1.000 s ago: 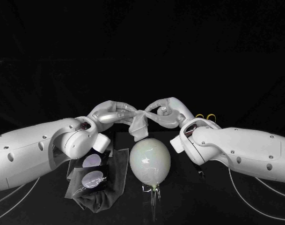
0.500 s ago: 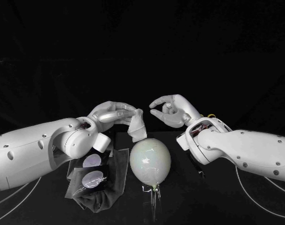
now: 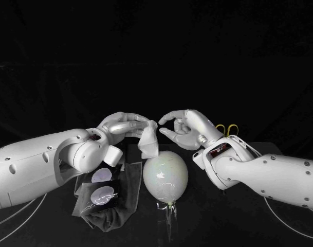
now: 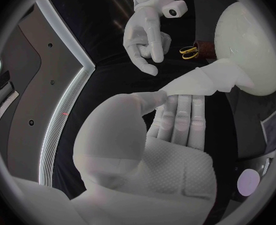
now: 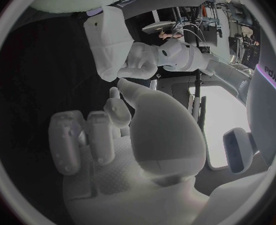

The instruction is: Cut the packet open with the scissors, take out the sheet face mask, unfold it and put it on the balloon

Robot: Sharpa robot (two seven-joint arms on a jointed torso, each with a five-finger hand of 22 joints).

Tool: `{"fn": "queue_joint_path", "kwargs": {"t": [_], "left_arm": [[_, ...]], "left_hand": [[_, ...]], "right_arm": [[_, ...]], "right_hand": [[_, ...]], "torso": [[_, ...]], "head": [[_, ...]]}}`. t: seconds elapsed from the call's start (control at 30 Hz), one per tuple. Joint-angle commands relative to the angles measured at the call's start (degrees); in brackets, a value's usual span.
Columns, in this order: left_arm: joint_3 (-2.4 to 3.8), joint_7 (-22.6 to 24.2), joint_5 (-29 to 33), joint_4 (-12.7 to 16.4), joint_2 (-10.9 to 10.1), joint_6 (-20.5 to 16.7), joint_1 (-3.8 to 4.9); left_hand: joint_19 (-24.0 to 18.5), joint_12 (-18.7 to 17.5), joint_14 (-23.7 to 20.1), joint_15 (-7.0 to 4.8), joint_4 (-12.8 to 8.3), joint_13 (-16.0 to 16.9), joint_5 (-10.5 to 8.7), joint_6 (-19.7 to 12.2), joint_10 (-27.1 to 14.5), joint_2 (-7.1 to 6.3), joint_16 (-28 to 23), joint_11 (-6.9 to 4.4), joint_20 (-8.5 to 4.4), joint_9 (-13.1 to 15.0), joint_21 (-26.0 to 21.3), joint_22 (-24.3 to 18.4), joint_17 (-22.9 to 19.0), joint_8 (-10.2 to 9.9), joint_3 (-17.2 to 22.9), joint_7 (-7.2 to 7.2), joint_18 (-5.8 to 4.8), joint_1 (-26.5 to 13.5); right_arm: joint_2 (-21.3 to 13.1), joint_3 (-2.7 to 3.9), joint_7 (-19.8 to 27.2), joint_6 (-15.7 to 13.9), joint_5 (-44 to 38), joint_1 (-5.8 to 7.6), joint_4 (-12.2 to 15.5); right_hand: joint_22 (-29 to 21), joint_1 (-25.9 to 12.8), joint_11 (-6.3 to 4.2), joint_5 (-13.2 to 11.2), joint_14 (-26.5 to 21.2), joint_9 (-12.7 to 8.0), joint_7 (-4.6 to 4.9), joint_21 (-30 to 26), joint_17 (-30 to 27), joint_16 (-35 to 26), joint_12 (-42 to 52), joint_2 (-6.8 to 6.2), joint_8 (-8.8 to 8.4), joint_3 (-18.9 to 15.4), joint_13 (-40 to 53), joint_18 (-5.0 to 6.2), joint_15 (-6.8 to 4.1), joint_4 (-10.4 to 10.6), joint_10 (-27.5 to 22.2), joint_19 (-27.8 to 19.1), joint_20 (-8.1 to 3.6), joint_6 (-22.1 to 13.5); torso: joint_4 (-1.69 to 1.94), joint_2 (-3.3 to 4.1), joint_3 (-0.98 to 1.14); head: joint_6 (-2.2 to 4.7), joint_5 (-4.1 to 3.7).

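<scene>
Step in hand: unfolding. Left hand (image 3: 123,125) pinches the folded sheet mask (image 3: 149,141), which hangs close over the balloon (image 3: 165,177) on the counter (image 3: 216,221). Right hand (image 3: 182,128) is empty, fingers loosely apart, beside the mask. Next move, likely: right hand takes a free edge and spreads the sheet.

Pretty sure this is a robotics lab rig, nobody's home: black table (image 3: 223,226) with a black backdrop (image 3: 156,51) all round, two white robot arms (image 3: 38,164) reaching over it, thin cables (image 3: 275,218) trailing across the tabletop.
</scene>
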Motion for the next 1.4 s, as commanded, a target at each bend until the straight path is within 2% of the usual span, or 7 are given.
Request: {"fn": "queue_joint_path", "kwargs": {"t": [0.03, 0.23, 0.47, 0.73, 0.93, 1.1, 1.4], "left_arm": [[0.05, -1.55, 0.64, 0.38, 0.06, -2.92, 0.07], [0.05, -2.54, 1.16, 0.82, 0.07, -3.69, 0.07], [0.05, -3.89, 2.31, 1.21, 0.24, -3.86, 0.07], [0.09, -4.65, 2.76, 1.49, 0.32, -3.46, 0.08], [0.12, -5.1, 3.14, 1.34, 0.44, -3.08, 0.08], [0.13, -5.32, 3.3, 1.15, 0.46, -2.9, 0.08], [0.14, -5.31, 3.44, 1.0, 0.43, -2.91, 0.08]], "left_hand": [[0.72, -0.01, 0.67, -0.05, 0.06, -0.1, 0.19, 0.11, 0.67, -0.12, 0.32, -0.04, -0.05, 17.06, -0.07, -0.21, 0.06, 0.38, -0.29, 0.32, 0.94, 0.47], [1.42, -0.24, 1.22, -0.2, 0.16, -0.14, 0.2, 0.31, 1.27, -0.28, 0.23, -0.14, -0.35, 16.76, -0.3, -0.51, 0.01, 0.44, -0.32, 0.29, 0.93, 0.45], [2.78, -0.4, 2.4, -0.55, 0.29, -0.11, 0.2, 0.33, 2.46, -0.38, 0.27, -0.44, -0.85, 16.43, -0.52, -0.92, 0.01, 0.55, -0.35, 0.09, 0.92, 0.51], [4.03, -0.48, 3.57, -0.92, 0.5, -0.06, 0.21, 0.24, 3.73, -0.43, 0.33, -0.77, -1.3, 16.19, -0.73, -1.3, 0.05, 0.72, -0.47, -0.15, 0.92, 0.49], [5.54, -0.35, 5.14, -1.45, 0.73, 0.05, 0.21, 0.07, 5.43, -0.41, 0.64, -1.25, -1.86, 16.01, -0.78, -1.61, 0.25, 0.93, -0.71, -0.5, 0.93, 0.43], [6.57, -0.26, 6.16, -1.79, 0.9, 0.12, 0.21, -0.13, 6.61, -0.37, 0.83, -1.56, -2.25, 15.96, -0.87, -1.85, 0.43, 1.14, -0.85, -0.73, 0.92, 0.4], [7.8, -0.21, 7.35, -2.19, 1.21, 0.19, 0.21, -0.5, 7.98, -0.23, 1.05, -1.92, -2.7, 16.01, -1.09, -2.21, 0.74, 1.52, -0.99, -1.01, 0.9, 0.31]], "right_arm": [[0.58, 0.04, -4.04, -2.42, -8.81, -0.19, -0.15], [1.96, 0.05, -6.57, -4.32, -14.18, -0.56, -1.1], [3.89, 0.05, -7.97, -5.71, -21.07, -0.82, -2.44], [5.22, 0.06, -9.81, -4.97, -25.53, -0.88, -3.8], [5.54, 0.06, -10.75, -4.38, -27.28, -0.89, -4.47], [5.31, 0.06, -11.12, -4.16, -28.18, -0.89, -4.49], [4.29, 0.05, -10.89, -3.27, -28.54, -0.9, -3.82]], "right_hand": [[14.86, -0.57, 0.04, 0.09, 5.38, -0.16, 0.15, -0.1, 13.04, 0.18, 0.12, -0.75, -0.06, -0.64, -0.13, -0.64, -0.4, 0.25, 0.4, 5.66, -0.09, 0.39], [14.59, -0.64, 0.16, 0.1, 5.18, -0.85, 0.38, -0.89, 12.49, -0.26, -0.46, -2.25, -1.3, -1.56, -0.63, -0.44, -0.37, 0.42, 0.07, 5.22, -0.13, -0.72], [14.45, 1.24, 0.33, 0.11, 5.08, -1.46, 0.59, -1.3, 12.22, -0.49, -0.95, -3.14, -2.25, -1.53, -1.08, -0.34, -0.2, -0.55, -0.24, 4.98, -0.02, -0.9], [14.32, 2.39, 0.22, 0.11, 4.98, -1.79, 0.38, -1.69, 11.97, -0.7, -1.28, -3.23, -2.65, -1.17, -1.36, -0.24, -0.24, -1.08, -0.49, 4.76, 0.0, -0.52], [14.39, 2.79, -0.05, 0.11, 5.03, -1.84, 0.05, -1.48, 12.11, -0.59, -1.03, -2.94, -2.42, -0.89, -1.25, -0.29, -0.42, -1.13, -0.3, 4.89, -0.09, 0.57], [14.54, 3.21, -0.37, 0.11, 5.13, -1.89, -0.32, -1.04, 12.35, -0.4, -0.71, -2.62, -2.1, -0.57, -1.11, -0.4, -0.7, -1.19, 0.01, 5.14, -0.29, 1.93], [14.68, 2.64, -0.55, 0.1, 5.22, -2.06, -0.52, -0.64, 12.55, -0.24, -0.32, -2.93, -2.05, -0.9, -0.92, -0.51, -0.9, -0.78, 0.42, 5.37, -0.5, 2.77]], "torso": [[0.04, 0.02, 0.0], [0.02, 0.04, -0.03], [0.03, 0.07, -0.05], [0.02, 0.04, -0.16], [0.07, -0.01, -0.15], [0.09, -0.03, -0.12], [0.01, -0.09, -0.13]], "head": [[-0.18, 0.06], [-0.28, 0.2], [-0.44, 0.45], [-0.69, 0.62], [-0.9, 0.66], [-1.04, 0.66], [-1.18, 0.77]]}}
